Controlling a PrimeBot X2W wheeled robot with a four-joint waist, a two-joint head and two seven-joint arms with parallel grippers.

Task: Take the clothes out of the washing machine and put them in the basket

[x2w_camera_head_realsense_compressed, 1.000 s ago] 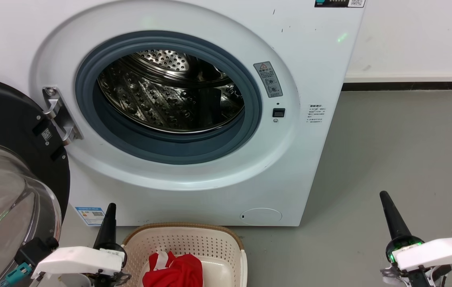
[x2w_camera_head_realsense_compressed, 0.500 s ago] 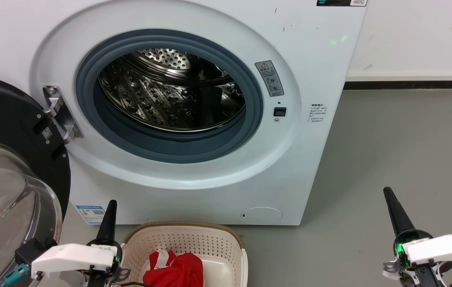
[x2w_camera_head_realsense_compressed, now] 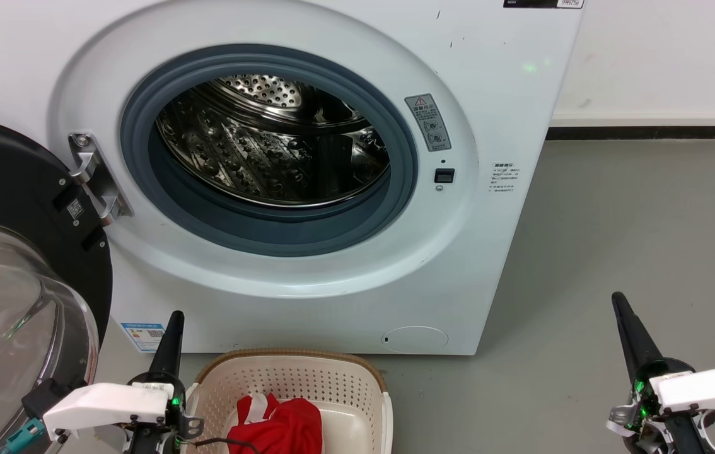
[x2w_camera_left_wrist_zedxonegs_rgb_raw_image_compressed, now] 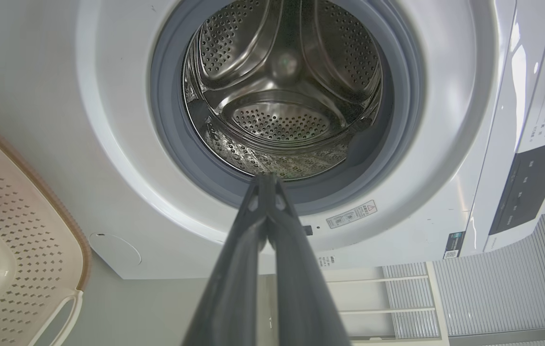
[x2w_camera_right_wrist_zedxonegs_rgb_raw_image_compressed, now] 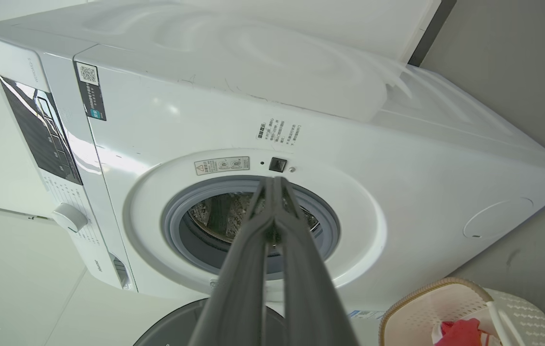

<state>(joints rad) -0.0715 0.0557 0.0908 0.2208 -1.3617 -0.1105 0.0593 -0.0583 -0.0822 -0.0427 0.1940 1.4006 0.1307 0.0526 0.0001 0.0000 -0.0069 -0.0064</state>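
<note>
The floor (x2w_camera_head_realsense_compressed: pixel 635 221) is smooth and plain grey. At its far edge stands a white wall (x2w_camera_head_realsense_compressed: pixel 660 50). Along the foot of this wall runs a black skirting strip (x2w_camera_head_realsense_compressed: pixel 641 133), and a narrow white ledge (x2w_camera_head_realsense_compressed: pixel 647 118) lies directly on top of the strip. In the right wrist view a small dark mark (x2w_camera_right_wrist_zedxonegs_rgb_raw_image_compressed: pixel 510 257) shows on the floor. In the left wrist view there is a grey ribbed panel (x2w_camera_left_wrist_zedxonegs_rgb_raw_image_compressed: pixel 503 288), with thin white bars (x2w_camera_left_wrist_zedxonegs_rgb_raw_image_compressed: pixel 383 295) just beside it; what they belong to cannot be told.
</note>
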